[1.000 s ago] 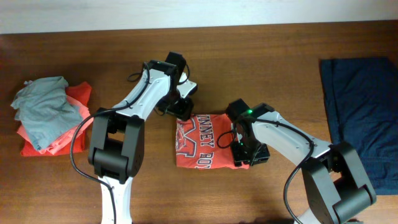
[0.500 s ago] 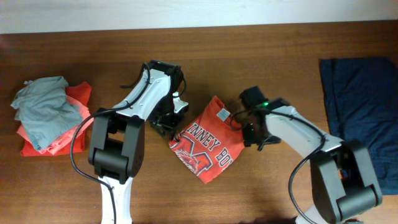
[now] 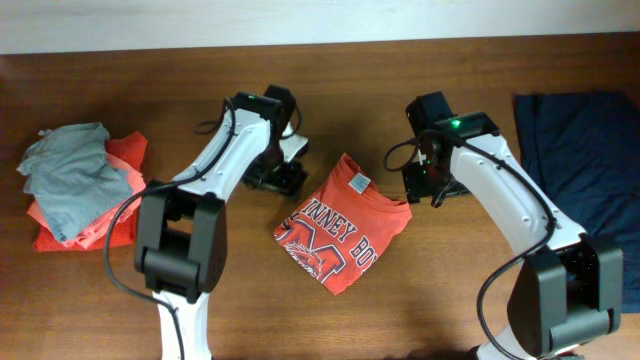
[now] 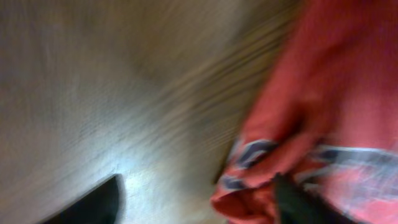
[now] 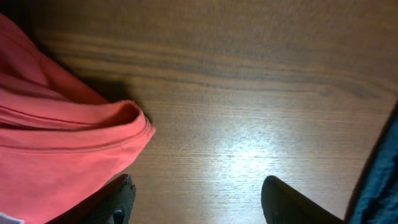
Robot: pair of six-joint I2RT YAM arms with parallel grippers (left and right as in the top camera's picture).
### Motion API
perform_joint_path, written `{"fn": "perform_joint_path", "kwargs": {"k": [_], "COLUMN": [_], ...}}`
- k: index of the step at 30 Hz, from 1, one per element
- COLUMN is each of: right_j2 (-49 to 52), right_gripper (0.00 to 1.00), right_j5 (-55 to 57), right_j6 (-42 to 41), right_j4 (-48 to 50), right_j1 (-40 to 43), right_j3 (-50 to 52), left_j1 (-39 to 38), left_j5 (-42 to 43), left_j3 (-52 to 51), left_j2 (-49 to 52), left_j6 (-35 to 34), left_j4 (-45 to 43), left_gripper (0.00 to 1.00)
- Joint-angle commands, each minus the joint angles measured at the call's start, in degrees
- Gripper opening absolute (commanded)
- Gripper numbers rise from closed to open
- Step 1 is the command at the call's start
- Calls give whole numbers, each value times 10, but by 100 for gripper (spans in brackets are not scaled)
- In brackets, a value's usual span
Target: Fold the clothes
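The orange-red T-shirt (image 3: 345, 235) with grey-white lettering lies folded on the table, turned like a diamond. My left gripper (image 3: 278, 178) hovers just beyond its upper left edge. In the blurred left wrist view its fingers (image 4: 93, 202) stand wide apart, and the shirt's (image 4: 323, 93) rumpled hem lies by the right-hand finger, not pinched. My right gripper (image 3: 422, 185) is off the shirt's upper right corner. In the right wrist view that gripper (image 5: 199, 202) is open over bare wood, with the shirt's hem (image 5: 56, 143) beside its left finger.
A heap of grey and salmon clothes (image 3: 75, 185) sits at the table's left end. A navy garment (image 3: 580, 190) lies spread at the right edge, and its cloth (image 5: 379, 180) shows at the right of the right wrist view. A pale wall runs along the back.
The shirt has swung from a square lie into a diamond and shifted slightly. Both grippers have opened and pulled off it, the right one moving up toward the far side.
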State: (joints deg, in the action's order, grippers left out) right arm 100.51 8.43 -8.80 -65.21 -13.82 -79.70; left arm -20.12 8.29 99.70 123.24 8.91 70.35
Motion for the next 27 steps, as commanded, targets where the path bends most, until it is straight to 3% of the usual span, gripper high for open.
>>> {"fn": "perform_joint_path", "kwargs": {"k": [1,10,21,27], "right_j2": [-32,-40,-40,-40], "right_gripper": [70,71,70,70], "right_j5": [13,13,13,11], "right_j6": [4,4,2,-1], "right_j4": [-9,-32,-37,-41], "right_j1": [1,1,1,1], "right_j3": [-17,-17,-17,-17], "left_j1": [2,0,-2,-15], "left_j5": [141,265,359,363], "left_j3": [16,16,16,16], "left_j2": [-28,38,120,149], "left_j6": [102,166,193,193], "left_j4": [-32,-55,-76,-85], "left_gripper": [94,95,91,66]}}
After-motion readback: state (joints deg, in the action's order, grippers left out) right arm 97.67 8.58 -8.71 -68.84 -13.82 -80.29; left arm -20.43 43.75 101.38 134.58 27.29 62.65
